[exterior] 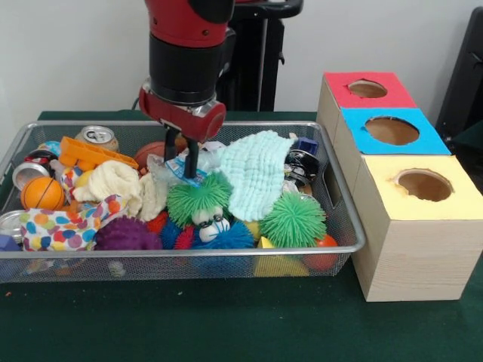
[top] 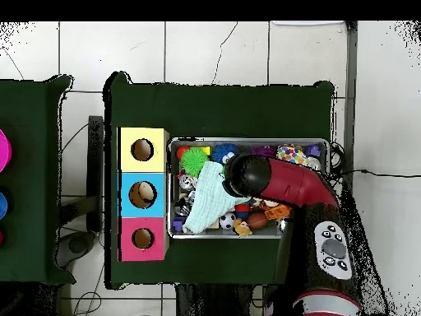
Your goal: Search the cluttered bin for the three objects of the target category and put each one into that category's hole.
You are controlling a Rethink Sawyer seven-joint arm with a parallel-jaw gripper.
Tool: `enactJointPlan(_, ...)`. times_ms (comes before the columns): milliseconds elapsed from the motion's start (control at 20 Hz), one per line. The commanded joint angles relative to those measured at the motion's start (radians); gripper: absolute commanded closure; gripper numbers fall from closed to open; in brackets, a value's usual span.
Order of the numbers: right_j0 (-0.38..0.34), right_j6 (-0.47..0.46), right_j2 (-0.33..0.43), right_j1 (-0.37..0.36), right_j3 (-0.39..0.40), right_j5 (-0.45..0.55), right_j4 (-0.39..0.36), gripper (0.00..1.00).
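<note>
Looking from the front, the bin [exterior: 332,197] stands on the green table [exterior: 226,324] toward its left side, with three wooden boxes just beside its right end: red top [exterior: 367,90] farthest, blue top [exterior: 391,131] in the middle, yellow top [exterior: 425,187] nearest. The gripper [exterior: 183,160] hangs low over the middle of the bin, its two dark fingers [exterior: 193,158] set narrow with a small gap, the tips at a clear plastic wrapper [exterior: 175,167]; I cannot tell if they already pinch it. The target category is not shown, so I judge each kind. The spiky green balls [exterior: 293,220] look light and soft and should squash, so a grip across the body seems best. The pale green cloth [exterior: 260,172] is limp and would be taken at a raised fold. The cans [exterior: 98,136] near the far left corner are stiff, smooth and probably slippery. The orange ball [exterior: 41,193] could roll away. The pile is dense; the cloth covers some things beneath it, and a lifted piece could drag its neighbours.

From above, the bin [top: 249,234] lies toward the right end of the table, the boxes [top: 143,195] touching its left end. The arm [top: 288,185] hides the gripper and much of the bin. The cloth [top: 207,197] spreads near the boxes.
</note>
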Motion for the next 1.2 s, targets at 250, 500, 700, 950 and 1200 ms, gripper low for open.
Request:
enactJointPlan(250, 0.070, 0.065, 0.116, -0.059, 0.135, 0.109, 0.056, 1.00)
enactJointPlan(500, 0.111, 0.102, 0.115, -0.074, 0.150, 0.093, 0.075, 1.00)
enactJointPlan(700, 0.131, 0.121, 0.120, -0.089, 0.175, 0.074, 0.105, 1.00)
enactJointPlan(950, 0.158, 0.132, 0.116, -0.111, 0.195, 0.084, 0.146, 1.00)
enactJointPlan(1200, 0.170, 0.127, 0.120, -0.137, 0.218, 0.096, 0.182, 1.00)
